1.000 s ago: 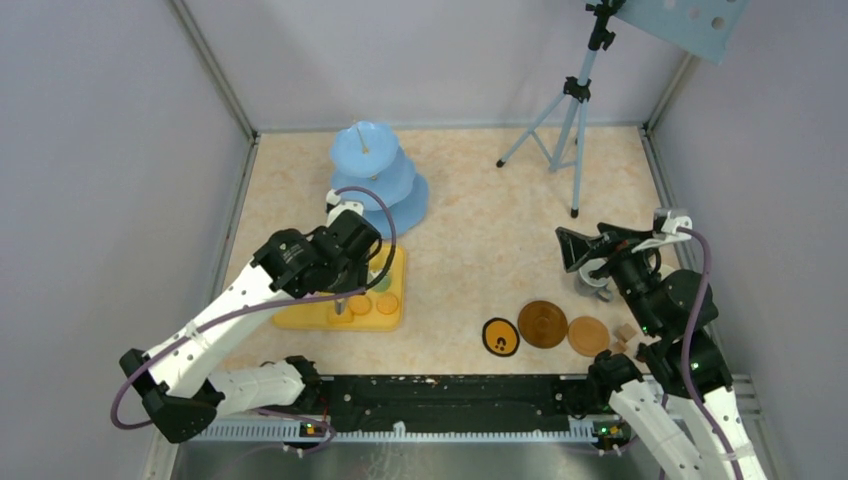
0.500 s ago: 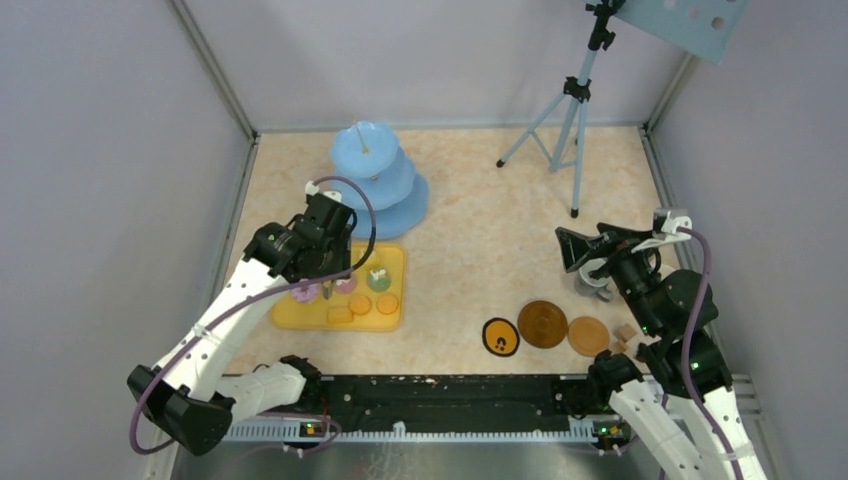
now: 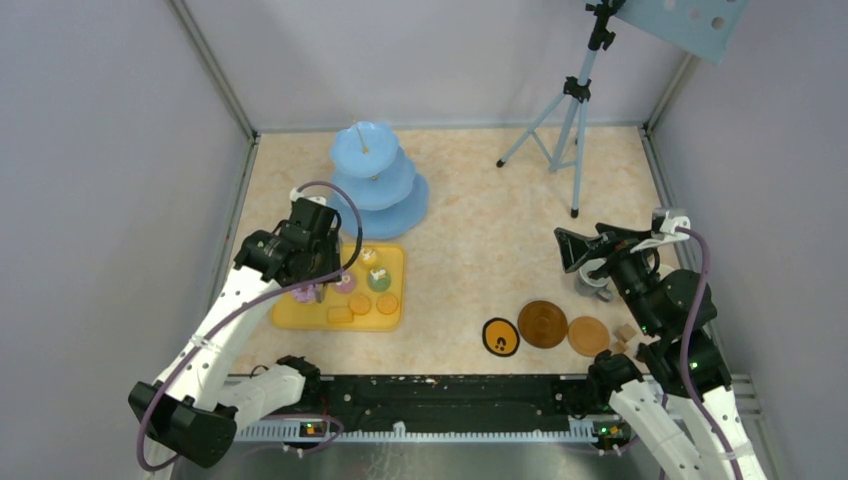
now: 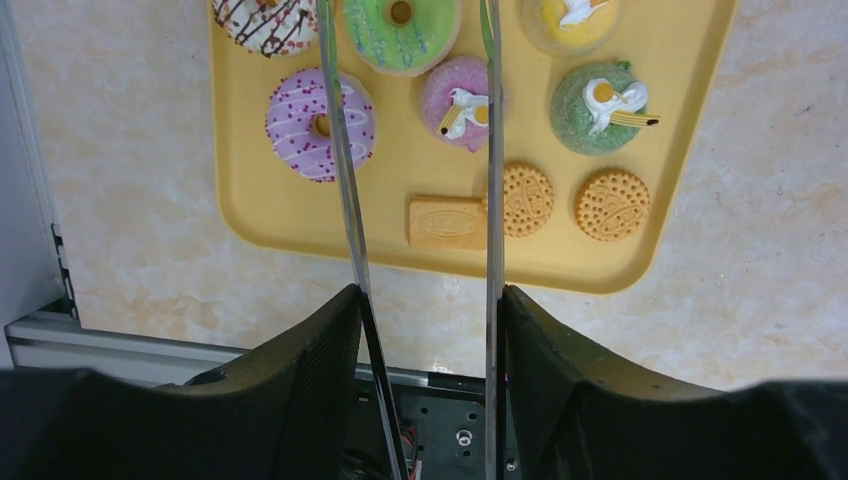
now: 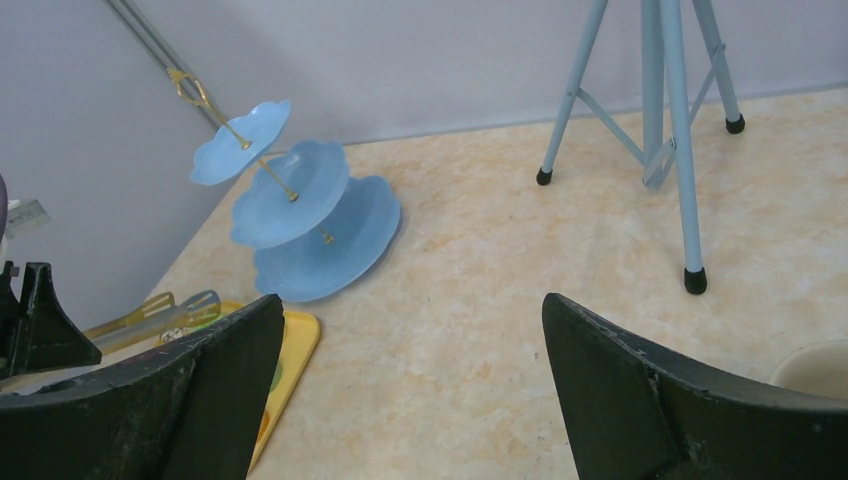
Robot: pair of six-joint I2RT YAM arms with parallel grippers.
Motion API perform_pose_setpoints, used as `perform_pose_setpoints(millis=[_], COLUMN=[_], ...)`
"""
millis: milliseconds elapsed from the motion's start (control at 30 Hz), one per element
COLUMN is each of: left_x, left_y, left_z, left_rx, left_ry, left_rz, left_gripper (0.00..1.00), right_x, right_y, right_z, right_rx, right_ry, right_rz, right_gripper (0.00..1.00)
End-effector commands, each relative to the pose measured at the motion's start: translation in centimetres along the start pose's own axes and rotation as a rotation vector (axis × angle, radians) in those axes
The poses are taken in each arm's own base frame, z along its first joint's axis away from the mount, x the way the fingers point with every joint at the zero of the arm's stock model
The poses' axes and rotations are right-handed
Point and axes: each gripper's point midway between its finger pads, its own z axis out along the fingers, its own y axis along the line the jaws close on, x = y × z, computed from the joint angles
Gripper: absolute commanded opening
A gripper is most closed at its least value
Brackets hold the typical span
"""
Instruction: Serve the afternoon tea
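left gripper (image 4: 425, 312) has moved left and lower, clamping slim metal tongs (image 4: 341, 150) above the yellow tray (image 4: 270, 215); right gripper (image 5: 410, 320) wide.

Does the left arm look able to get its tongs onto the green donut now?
Probably yes. The left gripper holds the tongs spread, and in the wrist view their blades pass either side of the green donut on the yellow tray; nothing covers it. Height is unclear.
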Motion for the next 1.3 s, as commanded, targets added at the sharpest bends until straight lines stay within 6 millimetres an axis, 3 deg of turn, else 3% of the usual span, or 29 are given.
perform_pose_setpoints(millis=[0,500,1267], left_x=[-0.2,0.7,0.6], left_y=[-0.6,0.0,-0.2], left_z=[0.2,1.6,3.4], left_rx=[0.038,-0.007,0.022], left_ry=[-0.029,-0.015,-0.003], left_rz=[-0.067,-0.127,-0.136], left_gripper=[0.58,0.59,0.59], right_x=[-0.9,-0.9,-0.6], right_y=[0.4,0.4,0.2], right_z=[0.1,0.1,0.1], right_rx=[-0.017,-0.018,-0.012], right_ry=[-0.034,-0.036,-0.028], right_rz=[0.004,-0.001,-0.002], right_gripper=[0.99,0.99,0.99])
